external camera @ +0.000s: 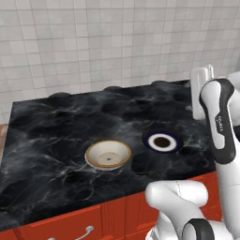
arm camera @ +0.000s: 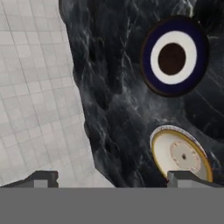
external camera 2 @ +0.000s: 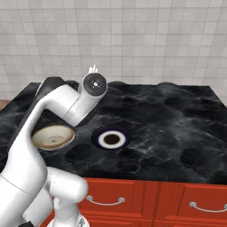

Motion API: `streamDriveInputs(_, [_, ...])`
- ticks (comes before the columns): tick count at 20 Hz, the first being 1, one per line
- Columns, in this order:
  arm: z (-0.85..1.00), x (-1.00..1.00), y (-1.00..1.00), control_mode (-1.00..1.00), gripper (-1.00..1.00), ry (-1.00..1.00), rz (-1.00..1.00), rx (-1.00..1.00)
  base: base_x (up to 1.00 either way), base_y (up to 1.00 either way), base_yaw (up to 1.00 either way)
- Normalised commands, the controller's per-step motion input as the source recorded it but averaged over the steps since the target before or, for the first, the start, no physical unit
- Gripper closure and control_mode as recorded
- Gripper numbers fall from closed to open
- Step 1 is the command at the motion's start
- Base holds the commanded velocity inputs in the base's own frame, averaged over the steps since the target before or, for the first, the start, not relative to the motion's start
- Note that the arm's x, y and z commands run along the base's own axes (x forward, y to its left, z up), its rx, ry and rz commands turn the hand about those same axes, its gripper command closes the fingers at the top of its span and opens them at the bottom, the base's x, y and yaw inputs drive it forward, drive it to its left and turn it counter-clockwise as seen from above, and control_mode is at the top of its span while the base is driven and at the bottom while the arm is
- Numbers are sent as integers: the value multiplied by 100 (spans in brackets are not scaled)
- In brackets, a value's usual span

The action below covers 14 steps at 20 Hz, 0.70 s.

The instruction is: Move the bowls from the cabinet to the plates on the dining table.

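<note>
Cream bowl (external camera: 108,154) sits on the black worktop (external camera: 56,126), a pale rim under it suggesting it rests on a plate, though I can't tell for sure. Just beside the bowl lies the blue-rimmed plate (external camera: 162,142), bare apart from its dark centre. The gripper (arm camera: 113,178) hangs above the worktop's edge, fingers (arm camera: 41,178) spread wide and holding nothing. No wooden bowl here, so by my reckoning one delivery is left. The risk from here: the arm (external camera 2: 66,106) reaches up to the right of the cream bowl, and a low swing away could clip its rim and shove it off centre or into the blue plate.
</note>
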Motion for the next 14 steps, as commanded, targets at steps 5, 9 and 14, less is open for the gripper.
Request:
streamDriveInputs(5, [20, -25, 3, -100, -100, -3, -24, -23, 0, 0, 0])
streamDriveInputs(9, [33, -18, -5, -100, -100, 2, -23, -13, 0, 0, 0])
streamDriveInputs(14, [52, -32, -48, -100, -100, 10, -12, -1, 0, 0, 0])
